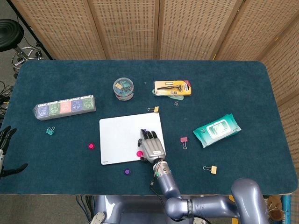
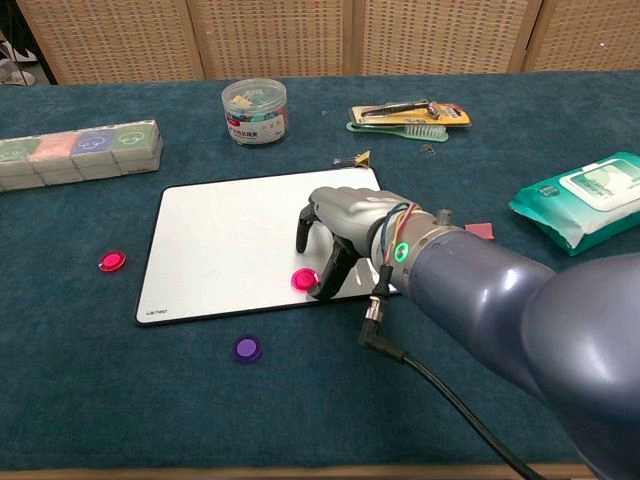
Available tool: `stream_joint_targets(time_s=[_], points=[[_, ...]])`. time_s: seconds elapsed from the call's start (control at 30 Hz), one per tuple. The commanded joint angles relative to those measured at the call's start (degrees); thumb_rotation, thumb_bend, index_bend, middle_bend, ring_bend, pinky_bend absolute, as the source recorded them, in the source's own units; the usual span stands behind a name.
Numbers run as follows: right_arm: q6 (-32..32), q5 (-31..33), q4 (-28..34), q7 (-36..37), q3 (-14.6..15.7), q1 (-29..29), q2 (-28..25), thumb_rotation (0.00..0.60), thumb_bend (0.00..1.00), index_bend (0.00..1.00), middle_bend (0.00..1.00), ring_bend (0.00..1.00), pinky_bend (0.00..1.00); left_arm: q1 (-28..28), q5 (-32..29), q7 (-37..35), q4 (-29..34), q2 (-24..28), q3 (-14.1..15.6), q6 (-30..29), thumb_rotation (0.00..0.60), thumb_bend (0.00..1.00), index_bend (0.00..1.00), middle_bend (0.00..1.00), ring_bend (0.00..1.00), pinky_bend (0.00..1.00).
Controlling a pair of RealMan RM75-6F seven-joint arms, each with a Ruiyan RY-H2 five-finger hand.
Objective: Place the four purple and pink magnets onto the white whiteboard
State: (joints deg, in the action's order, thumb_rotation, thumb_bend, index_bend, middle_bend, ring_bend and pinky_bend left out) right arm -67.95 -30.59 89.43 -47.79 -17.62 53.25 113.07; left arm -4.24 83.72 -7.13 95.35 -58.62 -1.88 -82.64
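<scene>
Right hand (image 2: 335, 225) arched over whiteboard (image 2: 220, 240), fingers curled down beside pink magnet (image 2: 303, 279) on board's near edge; contact unclear. Purple magnet under hand, hidden. Two off board on worktop: pink (image 2: 111, 262), purple (image 2: 246, 348). Half done, judging. Next: lift clear, fetch purple. Left hand (image 1: 5, 149) idle, fingers spread.

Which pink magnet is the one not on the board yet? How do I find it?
Find the white whiteboard in the middle of the blue table. Look just past its left edge: the pink magnet lies there alone on the cloth. The other pink magnet sits on the board beside the right hand, and the nearby purple magnet lies below the board.
</scene>
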Motion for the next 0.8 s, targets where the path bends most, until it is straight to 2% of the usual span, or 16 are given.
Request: stream_joint_targets(time_s=[0.03, 0.23, 0.4, 0.57, 0.63, 0.8], points=[[-0.30, -0.29, 0.45, 0.22, -0.06, -0.14, -0.23, 0.600, 0.35, 0.25, 0.00, 0.00, 0.00, -0.03, 0.01, 0.04, -0.02, -0.01, 0.02, 0.08, 0.600, 0.00, 0.00, 0.00, 0.00, 0.00], [-2.28, -2.24, 4.95, 0.60, -0.13, -1.27, -3.43, 0.600, 0.35, 0.25, 0.00, 0.00, 0.00, -0.21, -0.20, 0.56, -0.13, -0.27, 0.02, 0.48, 0.600, 0.00, 0.00, 0.00, 0.00, 0.00], [-4.65, -6.69, 11.56, 1.41, 1.39, -3.65, -9.69, 0.600, 0.35, 0.26, 0.00, 0.00, 0.00, -0.49, -0.50, 1.23, -0.22, -0.65, 0.10, 1.19, 0.600, 0.00, 0.00, 0.00, 0.00, 0.00], [-7.09, -12.81, 16.76, 4.23, 4.51, -7.67, -17.22, 0.600, 0.35, 0.27, 0.00, 0.00, 0.00, -0.67, -0.42, 2.16, -0.21, -1.14, 0.30, 1.56, 0.600, 0.00, 0.00, 0.00, 0.00, 0.00], [-7.01, -16.47, 18.30, 7.61, 6.17, -10.05, -21.49, 0.600, 0.35, 0.27, 0.00, 0.00, 0.00, -0.81, -0.42, 2.87, -0.22, -1.50, 0.34, 1.76, 0.600, 0.00, 0.00, 0.00, 0.00, 0.00], [-6.27, -24.00, 18.52, 14.87, 9.94, -14.46, -29.09, 0.600, 0.33, 0.25, 0.00, 0.00, 0.00, -1.27, -0.20, 4.18, -0.26, -2.34, 0.41, 2.26, 0.600, 0.00, 0.00, 0.00, 0.00, 0.00]])
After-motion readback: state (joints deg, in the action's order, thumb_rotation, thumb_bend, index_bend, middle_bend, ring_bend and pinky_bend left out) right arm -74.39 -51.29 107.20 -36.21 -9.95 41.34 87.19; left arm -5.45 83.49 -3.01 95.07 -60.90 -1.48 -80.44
